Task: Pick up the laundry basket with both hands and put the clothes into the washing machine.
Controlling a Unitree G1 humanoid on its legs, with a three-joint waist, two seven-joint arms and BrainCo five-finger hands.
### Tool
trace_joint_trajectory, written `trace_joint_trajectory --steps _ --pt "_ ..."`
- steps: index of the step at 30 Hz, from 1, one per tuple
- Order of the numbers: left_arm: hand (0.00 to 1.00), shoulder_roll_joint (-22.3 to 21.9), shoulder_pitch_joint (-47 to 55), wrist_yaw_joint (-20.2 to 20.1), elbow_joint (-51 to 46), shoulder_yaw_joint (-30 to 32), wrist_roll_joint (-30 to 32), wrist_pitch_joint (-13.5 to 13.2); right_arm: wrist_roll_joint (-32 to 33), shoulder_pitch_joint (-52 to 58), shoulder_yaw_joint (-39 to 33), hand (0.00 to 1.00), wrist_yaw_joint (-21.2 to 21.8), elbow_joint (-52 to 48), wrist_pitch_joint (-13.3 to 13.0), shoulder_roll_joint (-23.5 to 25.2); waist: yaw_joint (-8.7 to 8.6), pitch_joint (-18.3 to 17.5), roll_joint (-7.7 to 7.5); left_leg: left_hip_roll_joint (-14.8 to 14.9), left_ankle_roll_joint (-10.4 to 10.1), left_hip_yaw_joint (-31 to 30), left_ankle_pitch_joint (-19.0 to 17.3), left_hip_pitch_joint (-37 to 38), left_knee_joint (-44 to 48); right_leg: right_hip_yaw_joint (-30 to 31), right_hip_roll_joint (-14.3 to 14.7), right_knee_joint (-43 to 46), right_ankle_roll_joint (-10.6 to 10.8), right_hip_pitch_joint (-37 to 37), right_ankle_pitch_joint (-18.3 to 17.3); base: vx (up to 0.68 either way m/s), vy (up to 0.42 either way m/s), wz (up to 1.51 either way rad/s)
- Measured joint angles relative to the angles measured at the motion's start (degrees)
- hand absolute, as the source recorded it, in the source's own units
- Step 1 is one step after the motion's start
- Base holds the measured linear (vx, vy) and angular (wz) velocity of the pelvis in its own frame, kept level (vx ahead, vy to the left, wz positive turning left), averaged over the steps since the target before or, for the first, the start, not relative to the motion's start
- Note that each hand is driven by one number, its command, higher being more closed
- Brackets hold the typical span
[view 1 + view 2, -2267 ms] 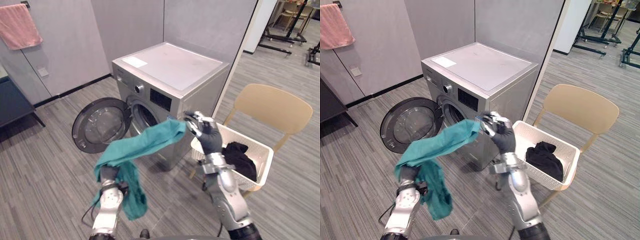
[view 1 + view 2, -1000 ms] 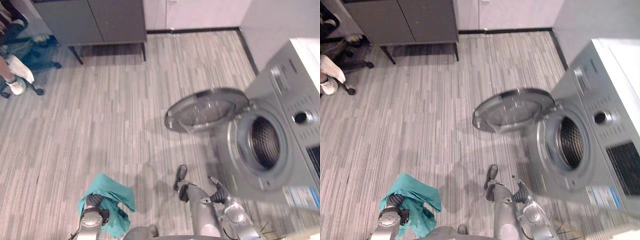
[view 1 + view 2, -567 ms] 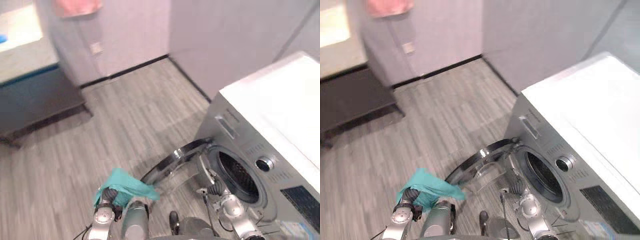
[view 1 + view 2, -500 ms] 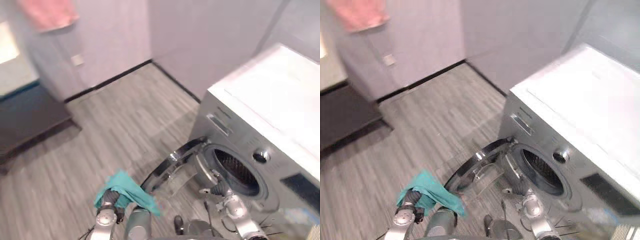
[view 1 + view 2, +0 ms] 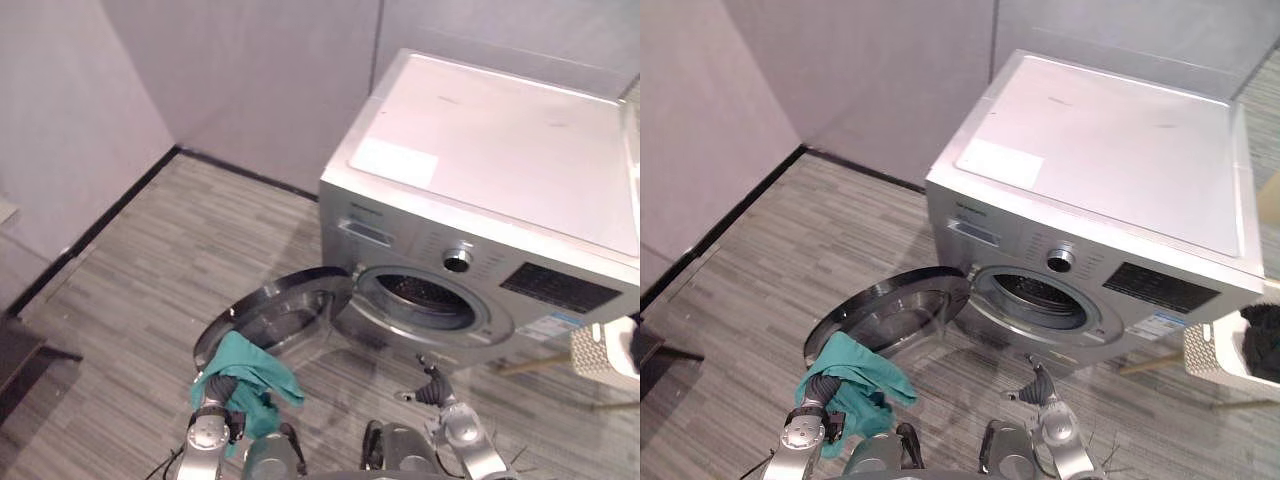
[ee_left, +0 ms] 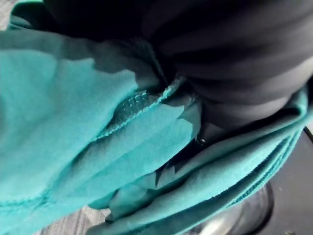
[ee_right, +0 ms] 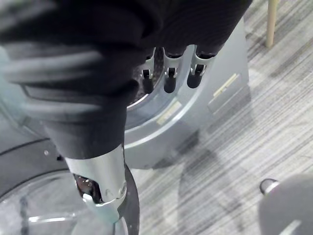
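Note:
A teal garment point(image 5: 247, 378) hangs bunched over my left hand point(image 5: 218, 390), low at the left, just in front of the open round door point(image 5: 275, 318) of the silver washing machine point(image 5: 480, 150). In the left wrist view the teal garment point(image 6: 83, 132) is gathered tight against the hand's dark cover point(image 6: 234, 63). My right hand point(image 5: 432, 386) is low in front of the drum opening point(image 5: 420, 295), open and holding nothing; its fingers point(image 7: 168, 73) point at the machine's front. The white laundry basket point(image 5: 1212, 356) sits at the right edge with a black garment point(image 5: 1262, 340) in it.
The washing machine stands in a corner of grey walls point(image 5: 240, 80) on striped grey flooring point(image 5: 130, 280). Its door swings out to the left, close to the floor. A wooden chair leg point(image 5: 530, 365) shows under the basket.
The camera has swung, so the washing machine now faces me and the basket shows at the right edge. My right hand has let go of the teal garment; my left hand keeps it.

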Motion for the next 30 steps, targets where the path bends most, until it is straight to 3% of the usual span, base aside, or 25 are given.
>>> trace_joint_trajectory --steps 2,6,8,9,10,11,12,13,14,16,17,19,22,27,30 --pt "1.0 -0.64 0.09 0.55 1.01 -0.17 -0.38 0.06 0.02 -0.54 0.06 0.0 -1.07 0.38 0.43 -0.44 1.0 0.18 0.94 2.31 -0.33 0.41 -0.19 0.7 0.53 3.21 3.88 -3.84 -1.24 1.08 2.42 0.11 -0.118 -0.85" --pt "1.0 -2.25 0.53 0.72 1.29 -0.77 -1.76 0.07 0.47 1.48 0.11 0.0 -1.52 0.42 1.32 -1.07 0.75 0.39 1.22 5.19 -0.17 -0.64 -0.58 0.19 7.86 4.9 6.39 -6.02 -1.57 3.92 2.63 0.1 -0.094 -0.38" --pt "1.0 -3.11 0.2 0.6 1.74 -2.08 -2.14 0.08 0.6 1.86 0.07 0.0 -1.99 0.42 1.45 -2.33 0.77 1.04 2.25 6.35 0.39 -5.67 -0.21 -2.64 15.18 6.35 7.26 -6.18 -1.62 4.71 2.6 0.02 0.005 -0.35" --pt "1.0 -3.14 -0.04 0.55 2.59 -3.31 -2.16 0.1 0.76 1.9 -0.04 0.0 -2.53 0.46 1.5 -2.7 0.7 1.64 2.33 5.24 1.22 -10.98 -0.66 -5.27 19.03 7.62 7.14 -6.31 -1.67 5.19 2.57 0.0 0.092 -0.51" --pt "1.0 -3.4 -0.43 0.55 2.98 -3.92 -2.15 0.09 1.31 1.8 -0.58 0.0 -2.83 0.72 1.5 -2.53 0.73 2.21 1.85 2.15 0.78 -16.22 -2.78 -6.3 19.11 9.32 6.72 -6.02 -1.66 4.99 2.58 0.0 0.114 -0.58" --pt "1.0 -3.52 -0.6 0.55 3.18 -4.03 -2.16 0.09 1.7 1.64 -1.22 0.0 -3.09 1.07 1.5 -2.47 0.79 2.4 2.29 0.48 0.37 -18.54 -3.51 -6.33 17.99 9.98 6.51 -5.84 -1.61 5.03 2.61 -0.02 0.146 -0.68" --pt "1.0 -3.61 -1.0 0.58 3.28 -4.4 -2.14 0.11 2.09 1.44 -2.64 0.0 -3.86 2.26 1.47 -2.33 0.75 3.01 2.04 -2.9 0.08 -22.97 -3.59 -6.25 12.87 11.45 6.41 -5.5 -1.42 4.64 2.72 -0.03 0.167 -0.69" --pt "1.0 -3.64 -1.53 0.6 3.24 -5.16 -2.13 0.05 2.71 1.35 -3.31 0.0 -4.36 3.22 1.5 -2.32 0.77 2.6 3.11 -4.92 -0.91 -26.5 -2.49 -5.76 5.64 12.78 6.85 -4.85 -0.89 3.44 2.85 -0.03 0.181 -0.72" --pt "1.0 -3.37 -2.1 0.57 3.42 -5.28 -2.11 -0.02 2.73 1.14 -3.47 0.0 -4.86 3.87 1.49 -2.05 0.9 2.96 3.11 -5.38 -0.74 -26.58 -2.46 -5.56 4.81 14.05 6.86 -4.31 -0.53 2.88 2.73 -0.01 0.168 -0.65" --pt "1.0 -2.36 -4.04 0.64 3.82 -5.36 -2.12 0.07 2.87 0.48 -3.49 0.0 -4.99 4.92 1.52 -1.11 1.0 3.94 1.57 -5.74 -0.27 -23.55 -2.75 -5.65 4.85 17.33 6.4 -3.48 0.83 0.91 3.28 -0.01 0.157 -0.75" --pt "1.0 -2.32 -4.77 0.65 4.03 -5.63 -2.18 0.09 3.29 0.43 -3.53 0.0 -5.15 4.92 1.55 -1.1 0.97 4.28 1.33 -5.4 0.84 -20.72 -3.85 -6.77 6.97 19.78 6.27 -1.35 1.3 -1.48 3.36 -0.02 0.156 -0.9" --pt "1.0 -2.19 -5.61 0.67 4.0 -5.75 -2.22 0.11 4.35 -0.81 -3.56 0.0 -6.02 4.94 1.55 -1.28 0.87 5.52 1.24 -5.2 1.81 -17.87 -5.01 -7.63 10.14 22.97 6.13 1.62 2.0 -4.43 2.98 -0.06 0.188 -1.03" --pt "1.0 -1.96 -8.38 0.8 2.61 -5.8 -3.51 0.04 5.17 -6.51 -3.45 0.0 -6.63 6.86 1.59 -1.66 0.84 8.19 1.74 -2.59 3.36 -12.02 -9.28 -12.39 17.89 27.03 7.19 8.13 2.93 -12.85 2.77 -0.19 0.167 -1.14" --pt "1.0 -0.82 -16.58 2.06 -0.26 -7.69 -6.73 0.04 6.88 -10.98 -3.75 0.0 -8.71 5.9 2.42 -1.84 0.61 13.29 1.8 2.02 4.85 -8.64 -15.63 -23.64 32.61 26.17 6.78 21.13 3.3 -26.57 0.5 -0.21 0.067 -0.64" --pt "1.0 -0.89 -21.63 3.48 -2.07 -8.47 -7.33 0.04 7.33 -11.3 -4.04 0.0 -9.94 1.31 2.87 -1.67 0.55 15.95 1.7 4.14 5.14 -8.84 -18.5 -30.44 40.72 24.91 5.59 29.56 2.41 -34.54 -1.61 -0.14 0.014 -0.21"
